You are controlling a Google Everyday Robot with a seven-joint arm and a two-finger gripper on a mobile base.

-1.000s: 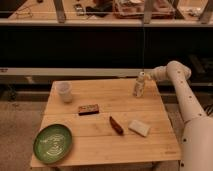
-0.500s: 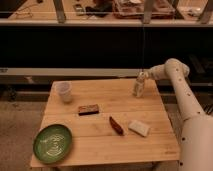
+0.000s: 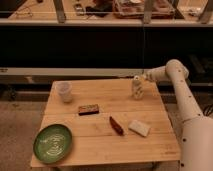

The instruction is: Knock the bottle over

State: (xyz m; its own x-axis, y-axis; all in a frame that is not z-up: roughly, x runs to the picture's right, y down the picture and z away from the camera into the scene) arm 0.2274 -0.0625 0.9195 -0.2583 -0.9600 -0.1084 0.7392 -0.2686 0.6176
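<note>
The bottle [image 3: 137,88] is a small slim pale plastic bottle with a white cap. It stands upright near the far right corner of the wooden table [image 3: 100,142]. My gripper [image 3: 143,78] is at the end of the white arm that reaches in from the right. It sits at the bottle's upper right side, level with the cap and close against it. The bottle partly hides the gripper's tip.
A translucent plastic cup [image 3: 64,91] stands at the far left. A small brown bar [image 3: 88,109], a reddish-brown stick [image 3: 116,125] and a flat white block [image 3: 139,128] lie mid-table. A green plate [image 3: 52,142] sits at the front left. A dark shelf runs behind.
The arm's end has shifted slightly left toward the bottle's top. The bottle still stands upright but has shifted slightly left.
</note>
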